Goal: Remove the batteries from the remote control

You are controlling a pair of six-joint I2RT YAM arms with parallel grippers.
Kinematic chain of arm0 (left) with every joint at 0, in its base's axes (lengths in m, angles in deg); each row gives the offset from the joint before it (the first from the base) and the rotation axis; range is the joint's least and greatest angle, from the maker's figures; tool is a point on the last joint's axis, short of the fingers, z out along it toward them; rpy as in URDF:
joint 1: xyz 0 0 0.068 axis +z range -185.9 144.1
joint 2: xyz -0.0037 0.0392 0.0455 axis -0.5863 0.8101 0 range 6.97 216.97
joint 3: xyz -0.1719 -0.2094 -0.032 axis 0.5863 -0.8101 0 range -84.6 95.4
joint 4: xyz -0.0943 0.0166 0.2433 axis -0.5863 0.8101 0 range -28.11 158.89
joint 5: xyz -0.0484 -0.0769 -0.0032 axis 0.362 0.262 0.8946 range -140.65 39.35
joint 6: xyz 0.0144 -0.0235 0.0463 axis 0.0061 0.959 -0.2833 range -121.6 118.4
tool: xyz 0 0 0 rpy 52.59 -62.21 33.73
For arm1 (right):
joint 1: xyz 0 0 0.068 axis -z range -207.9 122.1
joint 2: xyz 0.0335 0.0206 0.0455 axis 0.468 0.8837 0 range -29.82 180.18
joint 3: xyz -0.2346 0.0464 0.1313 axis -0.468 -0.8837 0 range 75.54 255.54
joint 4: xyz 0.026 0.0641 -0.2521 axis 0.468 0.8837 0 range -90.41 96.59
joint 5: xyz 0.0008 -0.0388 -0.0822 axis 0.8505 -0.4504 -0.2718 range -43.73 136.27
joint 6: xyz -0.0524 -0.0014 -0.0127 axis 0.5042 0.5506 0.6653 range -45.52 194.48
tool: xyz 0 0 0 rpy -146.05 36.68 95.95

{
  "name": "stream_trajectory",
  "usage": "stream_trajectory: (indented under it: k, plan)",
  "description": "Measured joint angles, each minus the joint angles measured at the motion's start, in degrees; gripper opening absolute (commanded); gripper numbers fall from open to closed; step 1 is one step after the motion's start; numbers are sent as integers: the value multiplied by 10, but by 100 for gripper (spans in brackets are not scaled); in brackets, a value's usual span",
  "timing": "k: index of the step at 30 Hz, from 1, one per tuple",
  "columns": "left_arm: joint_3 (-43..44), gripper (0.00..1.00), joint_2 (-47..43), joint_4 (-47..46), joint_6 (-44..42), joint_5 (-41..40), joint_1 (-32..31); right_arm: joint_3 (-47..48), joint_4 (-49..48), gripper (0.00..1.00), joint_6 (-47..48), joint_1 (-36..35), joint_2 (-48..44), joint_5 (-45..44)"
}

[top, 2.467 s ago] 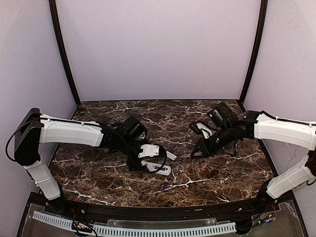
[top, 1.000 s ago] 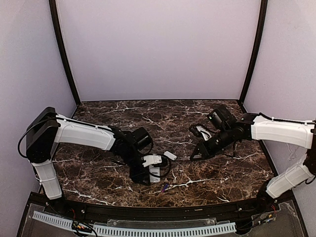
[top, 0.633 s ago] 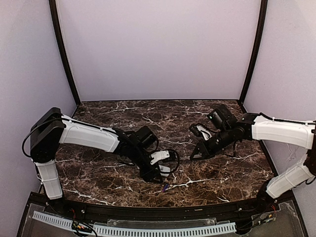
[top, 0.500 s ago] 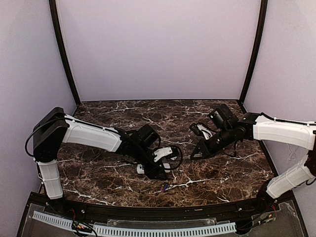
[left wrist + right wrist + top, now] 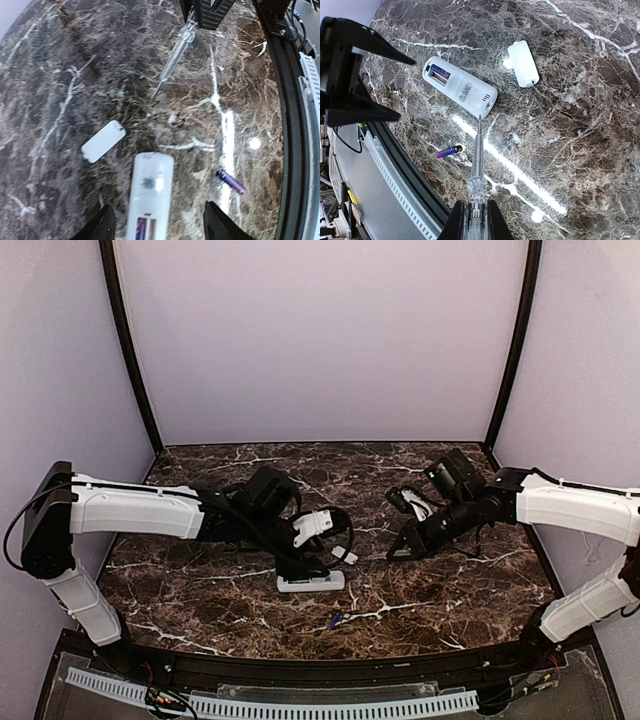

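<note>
The white remote control [image 5: 310,582] lies flat on the marble with its back up and its compartment open. One purple battery [image 5: 140,229] still sits in the compartment [image 5: 438,73]. The other battery [image 5: 333,619] lies loose on the table near the front edge, also seen in the left wrist view [image 5: 230,182] and the right wrist view [image 5: 448,151]. My left gripper [image 5: 312,562] is open and hovers just above the remote [image 5: 148,197], fingers [image 5: 105,226] either side without touching it. My right gripper [image 5: 412,538] is shut on a clear screwdriver [image 5: 476,165], whose tip points at the remote [image 5: 460,87].
The small white cover piece [image 5: 345,555] lies on the table just behind the remote, also in the left wrist view [image 5: 102,141] and the right wrist view [image 5: 523,63]. The black front rail [image 5: 320,675] runs along the near table edge, close to the loose battery.
My left arm turned the remote in about the same place, left it flat and let go, then drew back above it. The right arm barely moved.
</note>
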Motion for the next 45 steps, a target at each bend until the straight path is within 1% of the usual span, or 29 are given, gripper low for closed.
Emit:
stream_trajectory:
  k: [1, 3, 4, 8, 11, 14, 18, 23, 26, 31, 35, 40, 45]
  plan:
    - [-19, 87, -23, -10, 0, -15, 4, 0, 0, 0, 0, 0, 0, -2]
    - [-64, 97, -74, -37, 1, -48, 10, 0, 0, 0, 0, 0, 0, -5]
    - [-97, 98, -108, -61, 7, -72, 12, 0, -1, 0, 0, 0, 0, -6]
    - [-182, 99, -195, -115, -8, -127, 16, 0, -3, 0, 0, 0, 0, -6]
    - [-214, 99, -210, -122, -36, -141, 18, 0, -3, 0, 1, 0, 2, -5]
    - [-247, 99, -219, -130, -57, -124, 35, 2, -5, 0, 1, 0, 9, -2]
    - [-294, 99, -229, -166, -73, -85, 83, 9, -5, 0, 3, 0, 18, 7]
    - [-299, 98, -210, -203, -86, -28, 114, 22, -5, 0, 6, 0, 20, 13]
    - [-300, 98, -195, -228, -88, 13, 120, 26, -5, 0, 9, 0, 20, 16]
    - [-301, 98, -150, -256, -92, 55, 122, 26, -5, 0, 9, 0, 20, 20]
    - [-301, 95, -115, -270, -84, 75, 122, 26, -5, 0, 9, 0, 20, 20]
    - [-301, 93, -74, -290, -73, 78, 122, 26, -5, 0, 9, 0, 20, 20]
    - [-296, 85, -42, -281, -74, 71, 122, 26, -5, 0, 9, 0, 20, 21]
